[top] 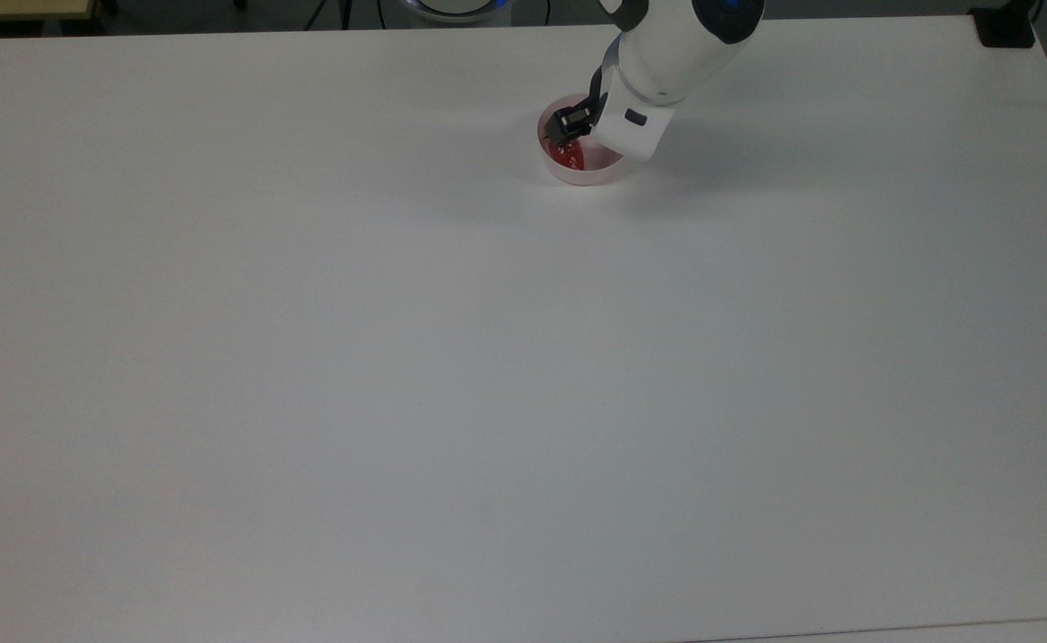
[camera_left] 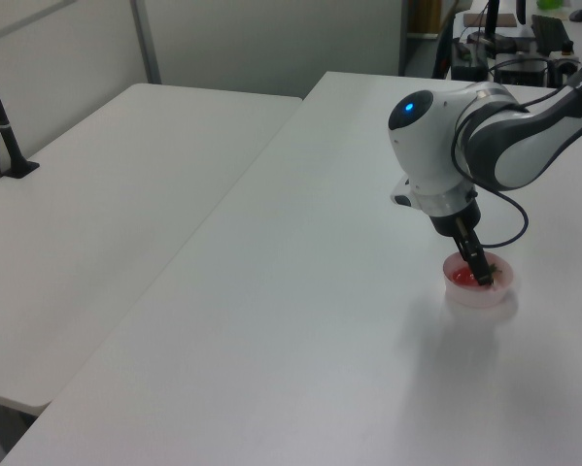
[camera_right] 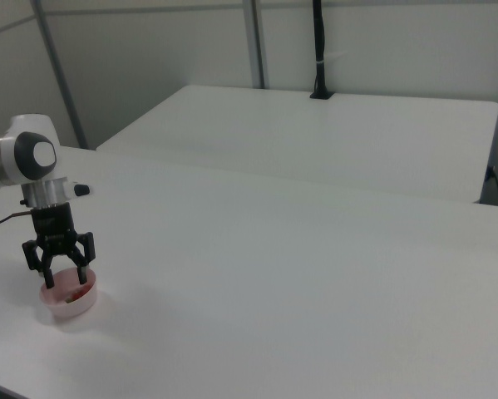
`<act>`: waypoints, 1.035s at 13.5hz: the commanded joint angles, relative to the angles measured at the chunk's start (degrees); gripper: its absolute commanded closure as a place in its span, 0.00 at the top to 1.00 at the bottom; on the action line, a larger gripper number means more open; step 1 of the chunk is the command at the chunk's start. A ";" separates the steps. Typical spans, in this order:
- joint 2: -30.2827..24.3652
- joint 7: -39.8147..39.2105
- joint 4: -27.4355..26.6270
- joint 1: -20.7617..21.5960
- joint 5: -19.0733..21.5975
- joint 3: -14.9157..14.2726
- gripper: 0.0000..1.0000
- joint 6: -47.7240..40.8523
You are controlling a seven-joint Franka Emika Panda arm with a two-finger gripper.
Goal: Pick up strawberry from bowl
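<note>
End effector spread, fingertips dipped into bowl, straddling strawberry just beneath. Bare white desk all around; 2nd desk well beyond.

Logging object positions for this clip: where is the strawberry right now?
The strawberry lies inside the pink bowl, near the far edge of the table in the top view, with the open gripper straddling it.

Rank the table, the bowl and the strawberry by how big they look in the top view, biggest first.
1. The table, by far the largest.
2. The bowl, small and pink.
3. The strawberry, smallest, partly hidden by the gripper.
</note>
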 commanded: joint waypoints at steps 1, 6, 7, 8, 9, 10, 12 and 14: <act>-0.90 -1.55 -2.28 -0.53 -0.82 -0.27 0.74 0.63; -0.29 -1.83 -4.48 -0.79 -1.00 -0.36 0.73 2.65; 0.15 -1.83 -4.40 -0.71 -1.00 -0.27 0.71 2.74; 0.42 -1.83 -4.48 -0.79 -1.08 -0.27 0.69 2.83; 0.68 -1.83 -4.48 -0.79 -1.08 -0.27 0.64 3.09; 0.68 -1.83 -4.48 -0.79 -1.08 -0.27 0.57 3.27; 0.59 -2.17 -4.39 -0.88 -1.08 -0.36 0.43 3.27; 0.33 -2.96 -4.31 -1.14 -1.08 -0.36 0.34 3.27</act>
